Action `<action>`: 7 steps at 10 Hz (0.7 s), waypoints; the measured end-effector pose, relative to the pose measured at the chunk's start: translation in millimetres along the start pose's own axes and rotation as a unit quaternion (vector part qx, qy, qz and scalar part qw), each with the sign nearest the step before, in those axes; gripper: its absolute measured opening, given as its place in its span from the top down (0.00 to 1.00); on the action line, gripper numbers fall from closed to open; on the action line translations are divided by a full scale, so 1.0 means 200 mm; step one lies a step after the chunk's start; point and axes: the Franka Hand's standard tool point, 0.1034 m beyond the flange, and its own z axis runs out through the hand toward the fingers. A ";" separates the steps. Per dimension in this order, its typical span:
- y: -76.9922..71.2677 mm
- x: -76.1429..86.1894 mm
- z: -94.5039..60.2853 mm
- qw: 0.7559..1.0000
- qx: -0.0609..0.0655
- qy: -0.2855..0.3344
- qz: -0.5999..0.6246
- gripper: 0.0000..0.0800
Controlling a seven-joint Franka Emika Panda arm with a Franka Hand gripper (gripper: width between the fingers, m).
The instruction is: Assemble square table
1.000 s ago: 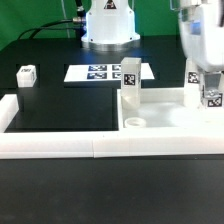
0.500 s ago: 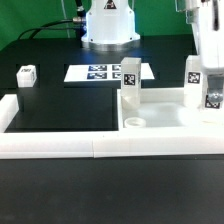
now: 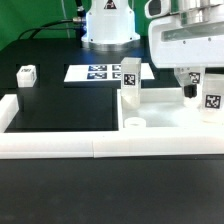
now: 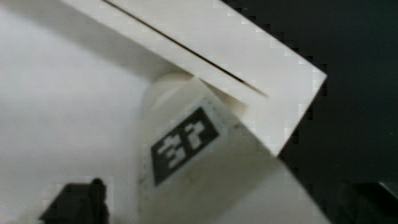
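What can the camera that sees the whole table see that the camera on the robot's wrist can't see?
Only the exterior view shows the robot's base, the marker board, a loose leg block on the black table, a standing leg on the tabletop, and the long border rail.

Only the wrist view shows how wide the gripper is open: its dark fingertips stand apart on either side of a leg, not touching it.

Both show that tagged leg and the white square tabletop.
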 end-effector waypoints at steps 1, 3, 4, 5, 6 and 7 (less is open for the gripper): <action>0.00 0.00 0.00 0.999 -0.003 -0.002 -0.045 0.19; -0.05 0.02 0.01 0.975 -0.015 -0.027 -0.222 0.19; -0.05 0.03 0.01 0.978 -0.013 -0.021 -0.205 0.19; -0.04 0.02 0.01 0.980 -0.015 -0.022 -0.198 0.30; -0.04 0.02 0.01 0.982 -0.015 -0.022 -0.185 0.30; -0.03 0.03 0.02 0.989 -0.017 -0.022 -0.144 0.55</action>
